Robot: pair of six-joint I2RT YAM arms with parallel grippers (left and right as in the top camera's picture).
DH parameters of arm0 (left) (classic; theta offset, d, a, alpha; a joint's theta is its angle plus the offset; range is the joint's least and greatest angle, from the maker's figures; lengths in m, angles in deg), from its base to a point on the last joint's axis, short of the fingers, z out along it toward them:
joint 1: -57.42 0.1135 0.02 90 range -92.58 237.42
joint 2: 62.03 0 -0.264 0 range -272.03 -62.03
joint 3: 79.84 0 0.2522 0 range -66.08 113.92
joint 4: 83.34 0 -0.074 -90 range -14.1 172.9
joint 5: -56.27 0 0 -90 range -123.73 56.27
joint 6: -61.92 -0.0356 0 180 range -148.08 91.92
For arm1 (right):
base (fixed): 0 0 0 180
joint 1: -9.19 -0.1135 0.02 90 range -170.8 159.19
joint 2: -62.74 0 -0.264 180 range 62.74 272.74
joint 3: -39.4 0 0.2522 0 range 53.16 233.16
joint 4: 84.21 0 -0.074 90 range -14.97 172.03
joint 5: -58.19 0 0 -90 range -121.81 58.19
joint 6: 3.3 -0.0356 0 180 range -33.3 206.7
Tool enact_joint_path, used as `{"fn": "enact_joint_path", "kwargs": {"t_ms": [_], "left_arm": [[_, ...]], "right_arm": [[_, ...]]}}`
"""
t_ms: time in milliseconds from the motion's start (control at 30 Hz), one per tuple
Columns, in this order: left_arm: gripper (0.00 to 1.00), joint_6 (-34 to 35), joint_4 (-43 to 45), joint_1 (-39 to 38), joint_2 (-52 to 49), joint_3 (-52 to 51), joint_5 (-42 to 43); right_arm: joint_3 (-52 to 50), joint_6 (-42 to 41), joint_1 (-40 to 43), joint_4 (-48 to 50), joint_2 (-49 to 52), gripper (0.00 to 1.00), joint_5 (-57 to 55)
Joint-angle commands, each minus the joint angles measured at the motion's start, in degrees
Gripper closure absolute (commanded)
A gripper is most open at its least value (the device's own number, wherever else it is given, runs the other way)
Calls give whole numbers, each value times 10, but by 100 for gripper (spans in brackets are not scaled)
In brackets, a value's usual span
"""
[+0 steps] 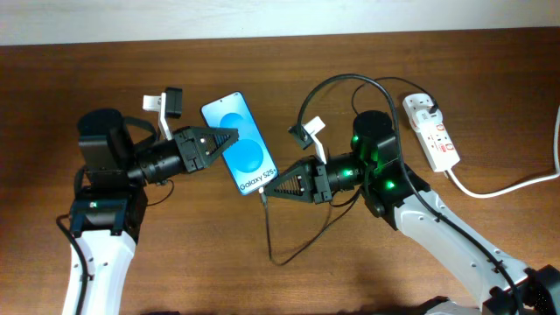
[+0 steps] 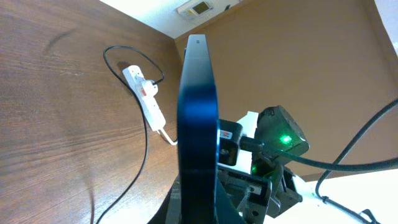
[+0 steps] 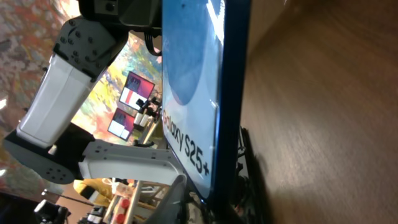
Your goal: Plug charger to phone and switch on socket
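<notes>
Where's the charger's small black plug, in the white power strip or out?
Apparently in: the small black plug sits on the white power strip at its far end, thin black cable looping away.

We tally one phone (image 1: 240, 143), left of centre. We count one charger (image 1: 350, 77), a single thin black cable. We find one socket (image 1: 431, 131) at the far right, with one thick white cord (image 1: 516, 184) leaving it. Its red switches are too small for us to count with certainty. We note two arms, hence two grippers: one left gripper (image 1: 231, 138) and one right gripper (image 1: 267, 193). We record one table (image 1: 490, 52), brown wood, under all of it.
</notes>
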Motion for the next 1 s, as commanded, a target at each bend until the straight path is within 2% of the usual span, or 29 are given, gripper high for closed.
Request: {"fn": "enact_joint_path", "kwargs": {"t_ms": [0, 133, 233, 267, 300, 333, 367, 400, 467, 600, 700, 733, 867, 967], "left_arm": [[100, -19, 2, -9, 2, 4, 48], [100, -35, 4, 5, 2, 4, 45], [100, -38, 10, 59, 2, 4, 21], [100, -38, 18, 81, 2, 4, 21], [100, -38, 23, 124, 2, 4, 20], [100, -38, 21, 158, 2, 4, 21], [100, -38, 21, 187, 2, 4, 28], [100, -38, 19, 211, 2, 4, 45], [100, -53, 5, 219, 2, 4, 54], [100, -95, -44, 219, 2, 4, 57], [100, -139, -70, 220, 2, 4, 56], [100, -144, -70, 220, 2, 4, 55], [100, -157, -89, 261, 2, 4, 13], [100, -201, -151, 292, 2, 4, -10]], "right_arm": [[7, 3, -3, 2, 0, 75, -9], [7, 4, 10, -3, 0, 72, -7], [7, 68, 7, -44, 0, 56, -29], [7, 103, 1, -77, 0, 53, -61], [7, 132, -10, -122, 0, 47, -132], [7, 143, -22, -156, 0, 46, -213], [7, 143, -35, -175, 2, 42, -283], [7, 143, -58, -182, 9, 34, -367], [7, 101, -88, -174, 36, 30, -458], [39, 10, -103, -105, 158, 30, -492], [118, -17, -111, -112, 242, 30, -495], [143, -31, -116, -117, 266, 33, -496], [173, -109, -140, -124, 312, 39, -540], [173, -139, -152, -127, 320, 39, -577]]}}
